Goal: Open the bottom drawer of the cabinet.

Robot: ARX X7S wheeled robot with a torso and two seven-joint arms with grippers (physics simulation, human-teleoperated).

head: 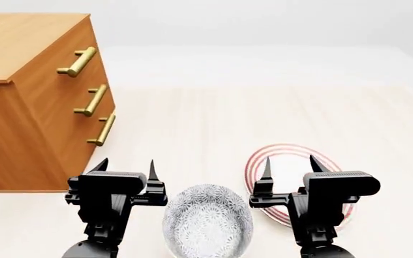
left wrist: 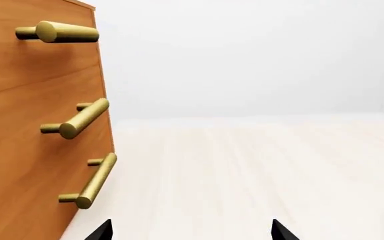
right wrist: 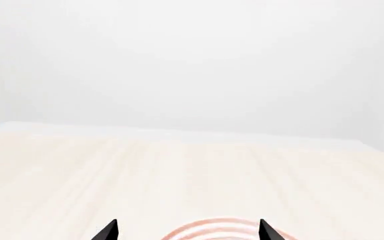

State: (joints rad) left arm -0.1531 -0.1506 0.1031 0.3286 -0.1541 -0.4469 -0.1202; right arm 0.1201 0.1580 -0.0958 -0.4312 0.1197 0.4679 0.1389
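Left gripper [head: 128, 167]: jaws wide apart, empty, hovering low over the counter [head: 214, 118], just off the cabinet's [head: 27, 102] front corner. Not touching anything. Right gripper [head: 290, 165]: also wide open and empty, hanging above the striped plate [head: 287, 161]. A patterned glass bowl [head: 208, 220] sits between the two arms, close to the robot.

The bottom drawer [head: 77, 153] is the lowest of three fronts, shut as far as the head view shows. Its handle [head: 102, 130] is a brass bar slightly ahead of the left gripper and toward the cabinet. In the left wrist view it's the nearest bar [left wrist: 95, 180], off to the side of the finger line, not between the tips.

Risks from here:
- Wrong drawer: three identical handles stacked close; a slightly high approach likely lands on the middle handle [head: 92, 100].
- Missed grasp: the gripper isn't lined up with the bar yet, so closing early catches air or clips one end.
- Fingertips ramming the drawer front if the approach runs past the bar.
- Off-axis pull: the cabinet sits angled to the robot, so a straight-back pull could bind the drawer or drag the whole cabinet.
- Left elbow swing may knock the bowl.
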